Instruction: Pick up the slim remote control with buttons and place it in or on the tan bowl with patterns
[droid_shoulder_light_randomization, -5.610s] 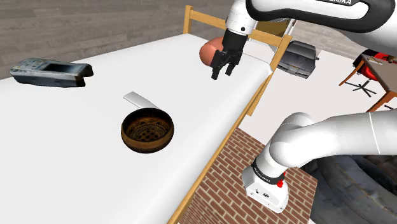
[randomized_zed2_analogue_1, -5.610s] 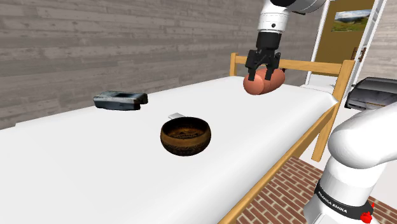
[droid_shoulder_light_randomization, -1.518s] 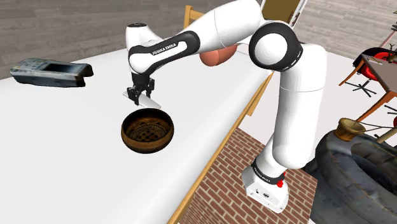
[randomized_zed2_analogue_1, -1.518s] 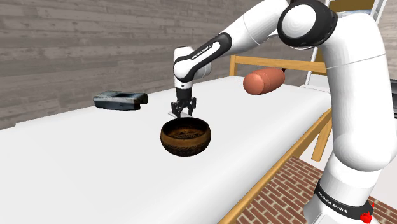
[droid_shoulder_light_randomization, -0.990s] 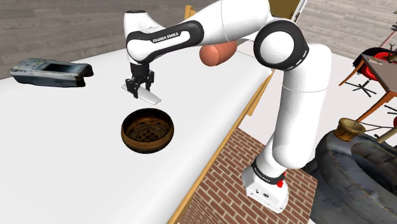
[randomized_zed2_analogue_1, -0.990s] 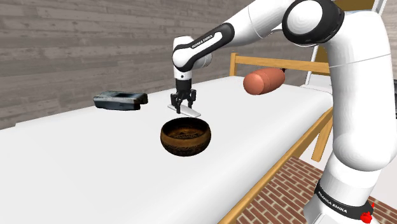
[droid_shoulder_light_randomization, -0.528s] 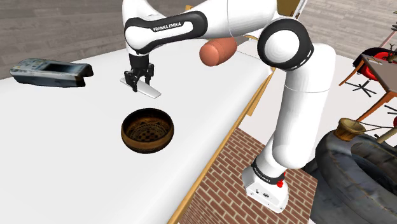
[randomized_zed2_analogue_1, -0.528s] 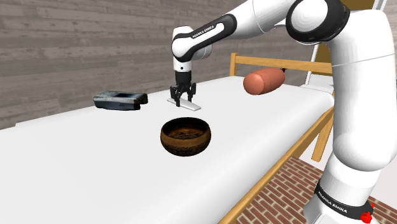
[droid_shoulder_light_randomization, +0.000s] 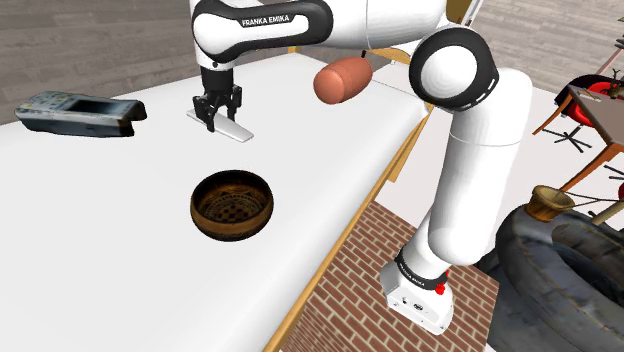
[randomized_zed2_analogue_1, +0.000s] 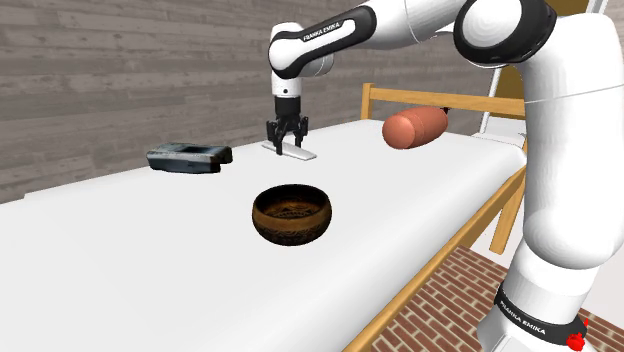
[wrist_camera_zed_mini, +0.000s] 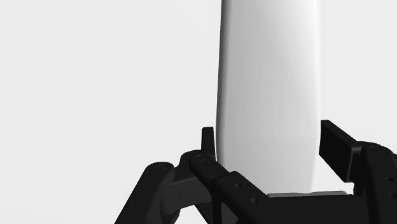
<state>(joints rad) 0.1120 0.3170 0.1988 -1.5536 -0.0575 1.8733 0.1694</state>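
The slim remote control (droid_shoulder_light_randomization: 238, 132), drawn plain white, is clasped near its middle by the black gripper (droid_shoulder_light_randomization: 213, 122), and it appears to be carried clear of the white surface (droid_shoulder_light_randomization: 120, 240). In the wrist view the fingers (wrist_camera_zed_mini: 207, 145) are seen closed against the remote's two long edges, with about half of its length reaching out beyond them.

At the shoulder view's left a grey device (droid_shoulder_light_randomization: 75, 112) is seen lying well apart from everything else. Next comes the gripper with the remote. A little to the right of it and nearer the camera, the patterned brown bowl (droid_shoulder_light_randomization: 231, 204) is found, apart from the remote and with nothing in it. Further right a pink bolster (droid_shoulder_light_randomization: 343, 80) is seen by the wooden frame (droid_shoulder_light_randomization: 395, 165). The second exterior view shows the same order: device (randomized_zed2_analogue_1: 189, 158), gripper (randomized_zed2_analogue_1: 285, 144) and remote (randomized_zed2_analogue_1: 299, 154), bowl (randomized_zed2_analogue_1: 291, 215), bolster (randomized_zed2_analogue_1: 414, 128).

Judged from this, the carry to the bowl is yet to be made. Though the remote is gripped near its middle, it could pivot or slip between the pads during a quick swing. Either end could also strike the bowl's rim and push the bowl if it is lowered off-centre. If it is let go too high or across the rim, it could tip out onto the surface.
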